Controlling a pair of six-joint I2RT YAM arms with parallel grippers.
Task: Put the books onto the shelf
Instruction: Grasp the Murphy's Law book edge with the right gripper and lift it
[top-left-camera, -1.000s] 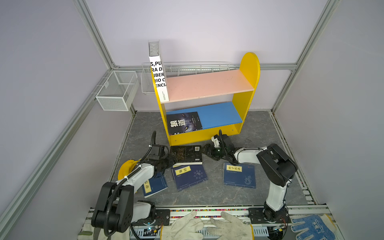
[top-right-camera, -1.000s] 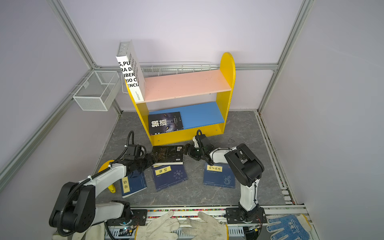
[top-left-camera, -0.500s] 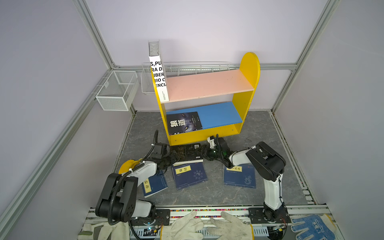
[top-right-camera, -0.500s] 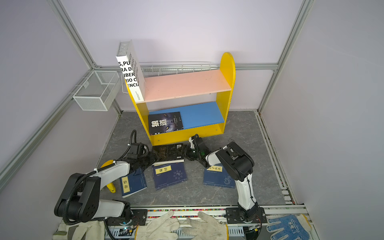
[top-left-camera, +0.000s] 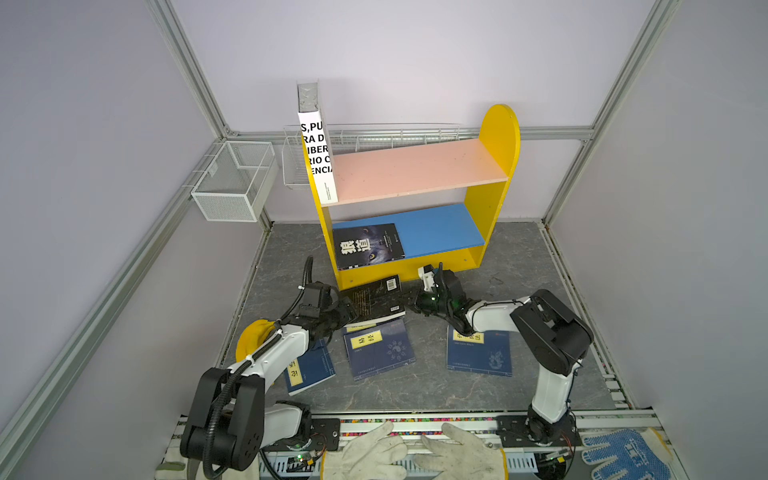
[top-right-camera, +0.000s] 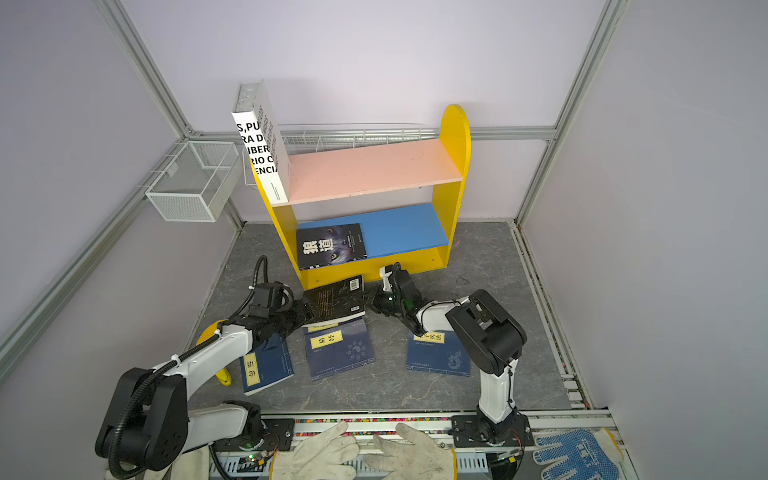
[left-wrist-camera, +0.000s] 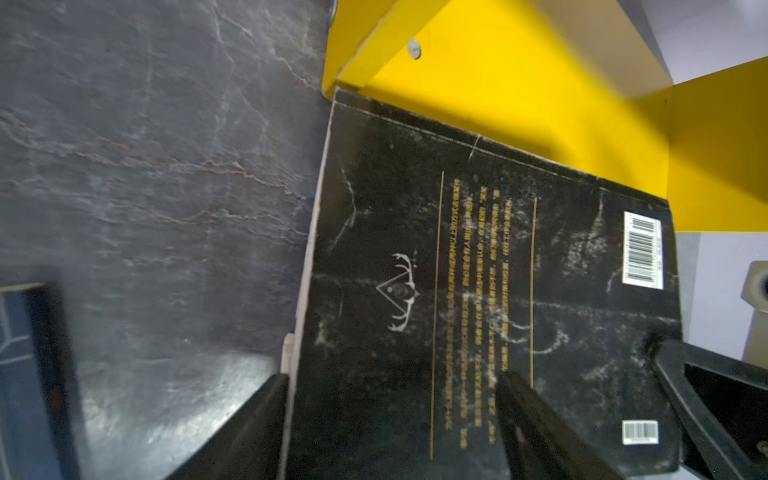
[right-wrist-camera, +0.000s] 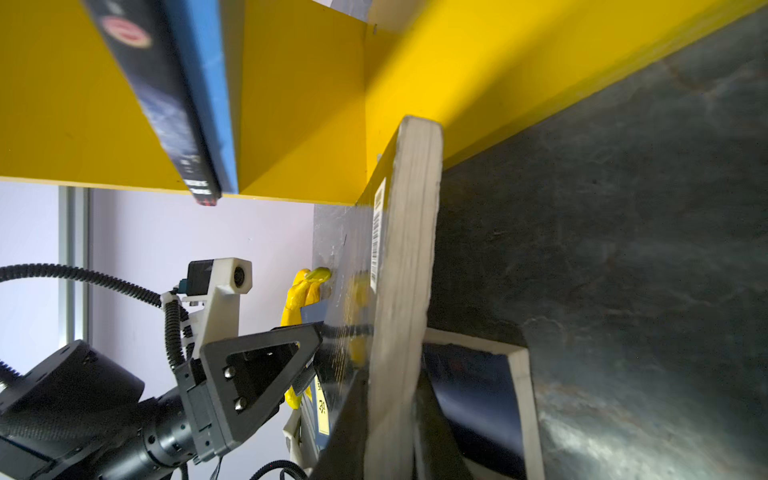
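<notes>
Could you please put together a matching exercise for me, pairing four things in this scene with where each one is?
Things
1. white book
2. wolf-cover book
3. black book with a barcode
4. square wire basket

Places
A. lying flat on the blue board
B. mounted off the floor, left of the shelf
C. standing at the left end of the pink board
D. down in front of the shelf's base

Pairs: 1-C, 2-A, 3-D, 4-B
</notes>
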